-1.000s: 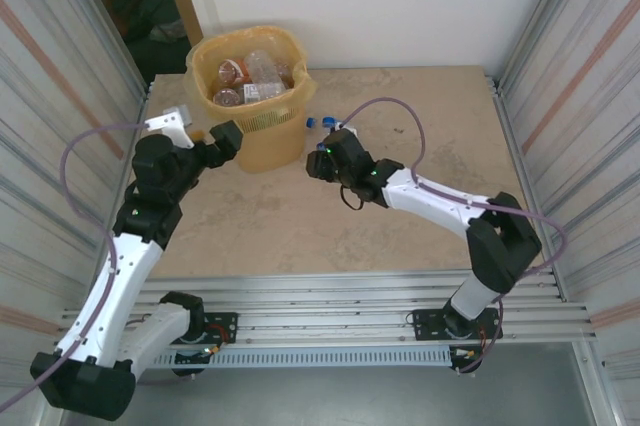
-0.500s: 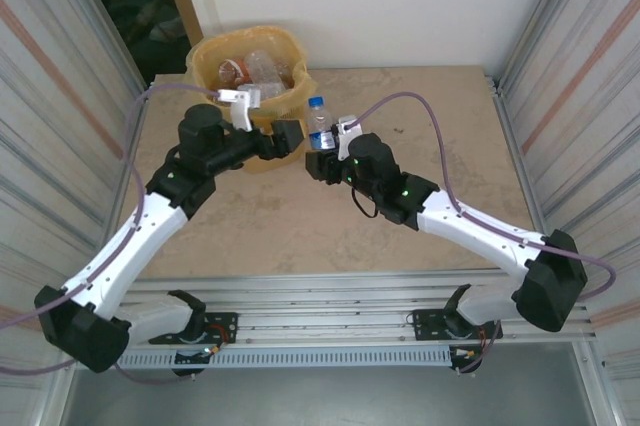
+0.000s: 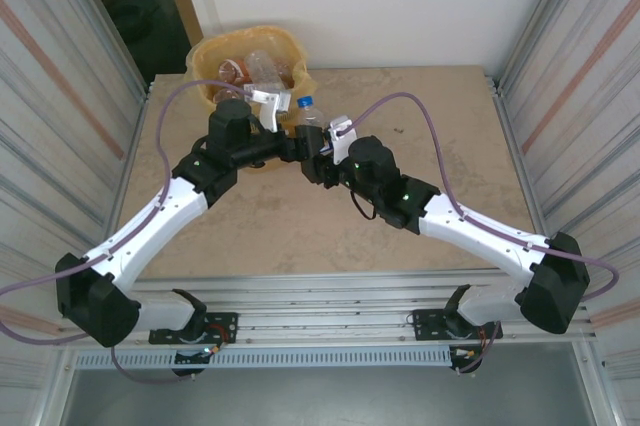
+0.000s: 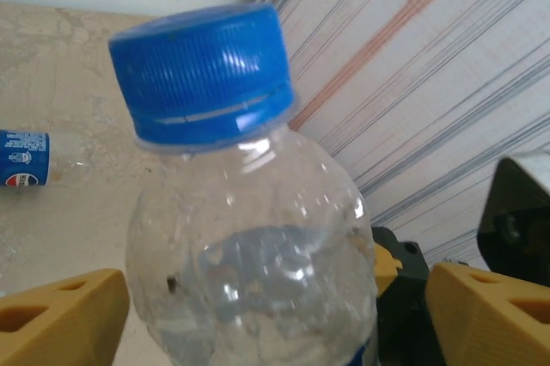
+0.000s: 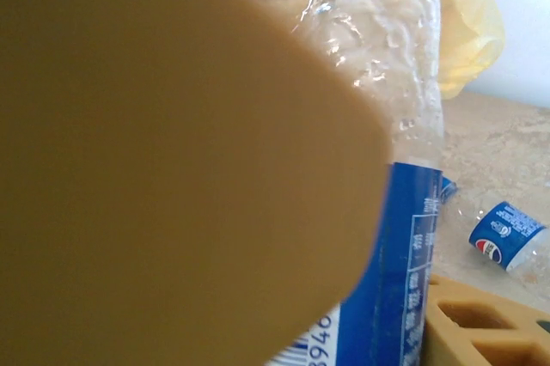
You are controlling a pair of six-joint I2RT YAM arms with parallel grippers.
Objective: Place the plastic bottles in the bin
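Observation:
A clear plastic bottle (image 3: pixel 307 114) with a blue cap and blue label stands upright above the table, just right of the bin (image 3: pixel 206 54). My right gripper (image 3: pixel 318 160) is shut on its labelled lower body (image 5: pixel 411 237). My left gripper (image 3: pixel 297 146) is open around the bottle's upper part (image 4: pixel 249 237), one yellow finger (image 4: pixel 60 314) close on its left side and the other finger (image 4: pixel 490 314) apart from it on the right. Several bottles (image 3: pixel 255 71) lie inside the yellow bin with its bag liner (image 5: pixel 468 31).
Another clear bottle with a blue label (image 5: pixel 505 237) lies on the tabletop (image 3: pixel 420 116) behind the held one, also in the left wrist view (image 4: pixel 26 168). Striped, cloth-like walls (image 3: pixel 575 66) stand along both sides of the table.
My right gripper has lifted the bottle upright off the table. My left arm has swung right from beside the bin, bringing its jaws around the bottle and narrowing them.

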